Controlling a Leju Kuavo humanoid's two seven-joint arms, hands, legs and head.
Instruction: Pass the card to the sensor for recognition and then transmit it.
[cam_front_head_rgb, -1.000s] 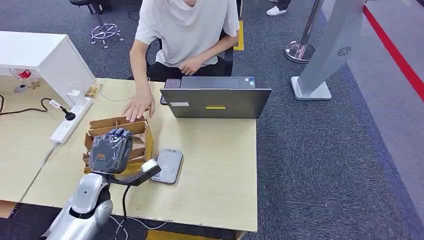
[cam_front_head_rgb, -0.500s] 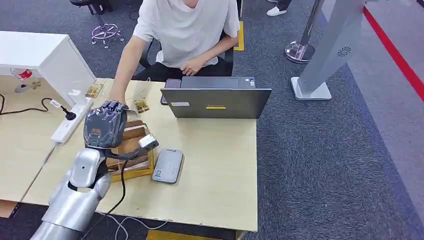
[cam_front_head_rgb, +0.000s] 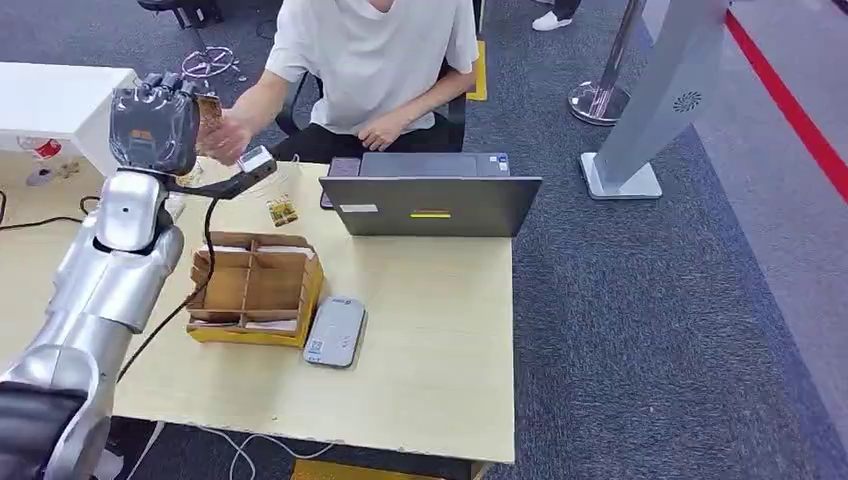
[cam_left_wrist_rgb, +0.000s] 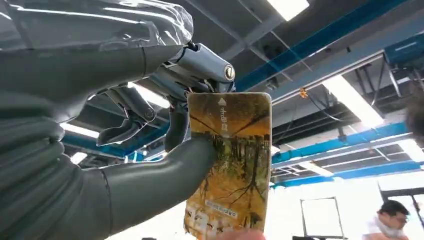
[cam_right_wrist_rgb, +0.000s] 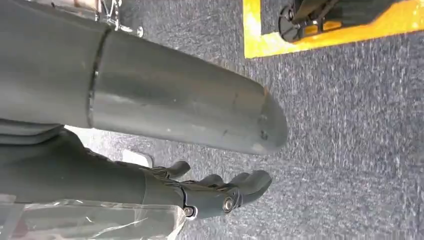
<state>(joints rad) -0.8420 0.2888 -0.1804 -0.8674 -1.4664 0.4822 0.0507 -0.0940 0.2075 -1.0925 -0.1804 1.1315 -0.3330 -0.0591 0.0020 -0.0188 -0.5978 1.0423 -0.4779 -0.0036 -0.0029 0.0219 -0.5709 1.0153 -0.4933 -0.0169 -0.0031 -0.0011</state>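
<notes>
My left hand (cam_front_head_rgb: 155, 125) is raised high at the far left of the desk and pinches a yellow-brown card (cam_left_wrist_rgb: 229, 165) between thumb and fingers. The card (cam_front_head_rgb: 209, 107) reaches toward the person's outstretched hand (cam_front_head_rgb: 228, 135), which is right at it; a fingertip shows at the card's lower edge in the left wrist view. The grey card sensor (cam_front_head_rgb: 335, 331) lies flat on the desk beside the cardboard card box (cam_front_head_rgb: 256, 290). My right hand (cam_right_wrist_rgb: 220, 192) hangs over the carpet with fingers spread and nothing in them.
A seated person in a white shirt (cam_front_head_rgb: 375, 60) faces me behind an open laptop (cam_front_head_rgb: 432, 200). Another card (cam_front_head_rgb: 282, 211) lies on the desk near the laptop. A power strip and white box (cam_front_head_rgb: 60, 105) stand at the left. A stanchion base (cam_front_head_rgb: 598, 100) stands on the carpet.
My left arm has lifted from the card box up and back toward the person, carrying the card. The person's hand left the desk and rose to meet it.
</notes>
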